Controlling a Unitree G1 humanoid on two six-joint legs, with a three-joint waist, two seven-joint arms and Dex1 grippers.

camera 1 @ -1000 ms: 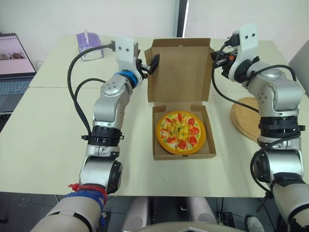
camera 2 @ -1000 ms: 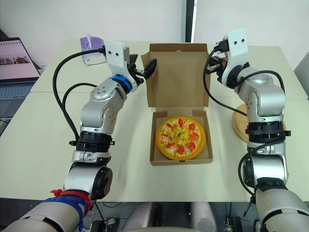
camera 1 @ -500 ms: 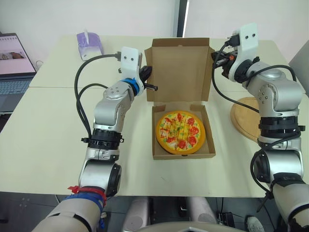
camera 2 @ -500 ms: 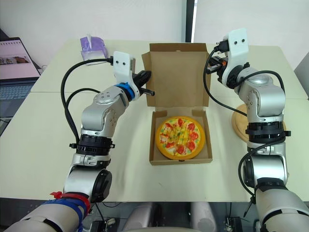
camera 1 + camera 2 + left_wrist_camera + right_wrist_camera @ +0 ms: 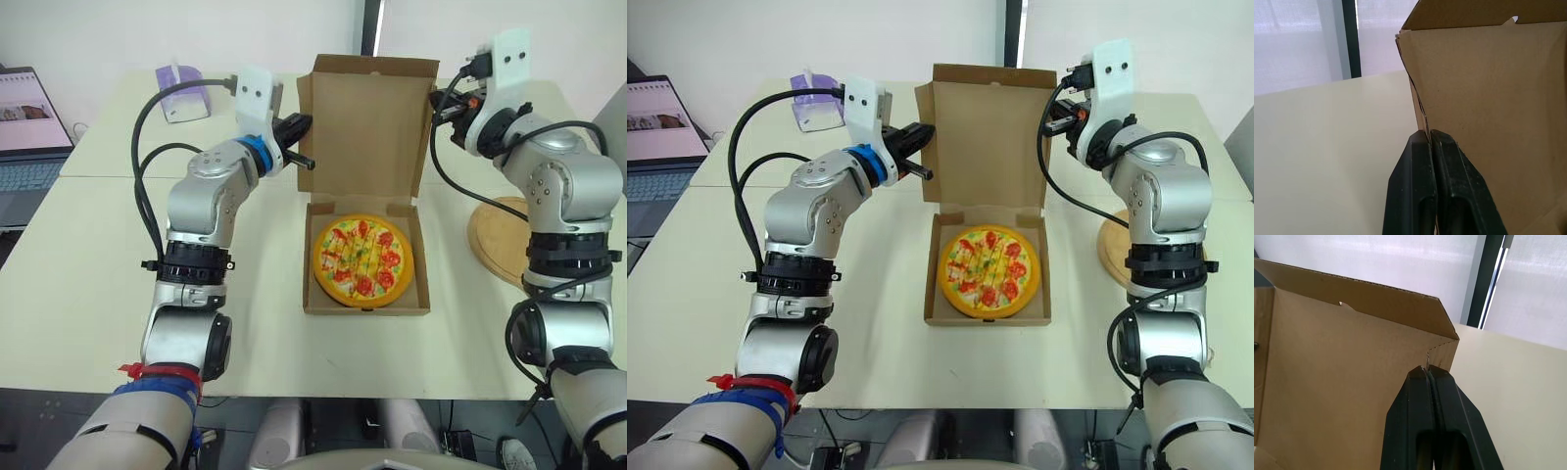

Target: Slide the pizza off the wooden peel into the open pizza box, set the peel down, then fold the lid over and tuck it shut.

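Pizza [image 5: 364, 259] sat in the box [image 5: 364, 307], mid-desk; peel [image 5: 500, 240] parked at the right edge. My left end effector [image 5: 1429, 132] and right end effector [image 5: 1426, 368] each clamped a side edge of the lid [image 5: 367, 127], probably to fold it evenly.

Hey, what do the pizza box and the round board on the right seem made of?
The box looks like plain brown cardboard, matte, with creased folds and a perforated flap edge. The round board looks like pale wood, smooth, judging by its tan colour; the grain is too faint to tell.
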